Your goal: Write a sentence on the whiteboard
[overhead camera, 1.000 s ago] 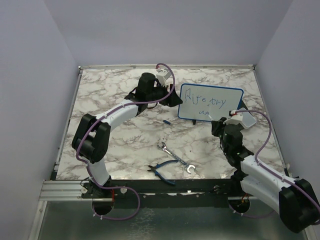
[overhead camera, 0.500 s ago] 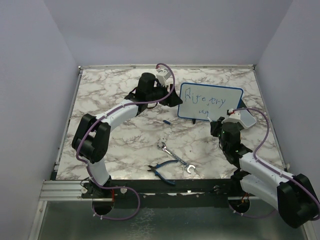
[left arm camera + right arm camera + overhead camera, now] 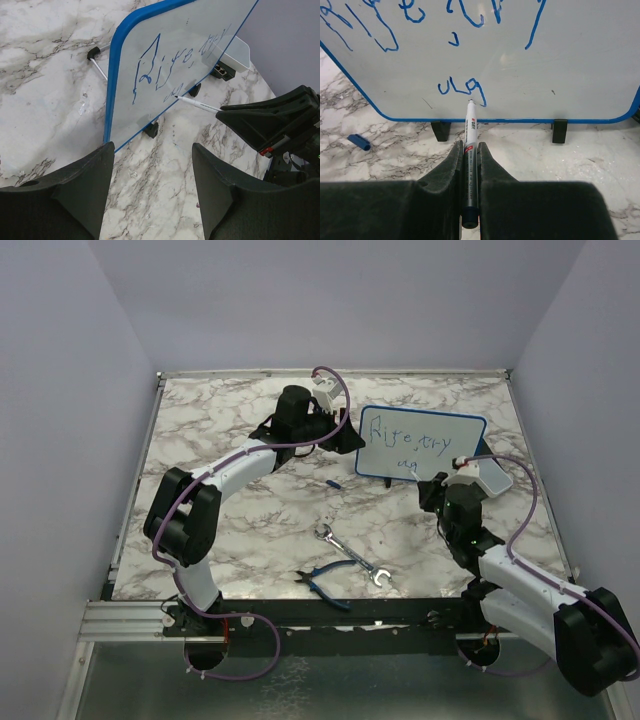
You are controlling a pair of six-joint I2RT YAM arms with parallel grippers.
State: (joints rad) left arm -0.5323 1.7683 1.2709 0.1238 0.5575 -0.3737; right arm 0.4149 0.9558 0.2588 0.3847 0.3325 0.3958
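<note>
Barely shifted, my right end effector (image 3: pixel 469 150) pinches a slim white marker (image 3: pixel 470 129) against the blue-framed rectangular whiteboard (image 3: pixel 560 60); pushing harder could topple it, my left end effector (image 3: pixel 152 148) gaping idle.

Robotics lab test cell. Marble-patterned tabletop (image 3: pixel 200 410) boxed by plain lavender walls (image 3: pixel 60 390); aluminium rail (image 3: pixel 120 618) along near edge; left arm (image 3: pixel 228 472) and right arm (image 3: pixel 520 585), purple-cabled, bolted there; wrench (image 3: pixel 352 552) and pliers (image 3: pixel 322 583) loose on tabletop.
</note>
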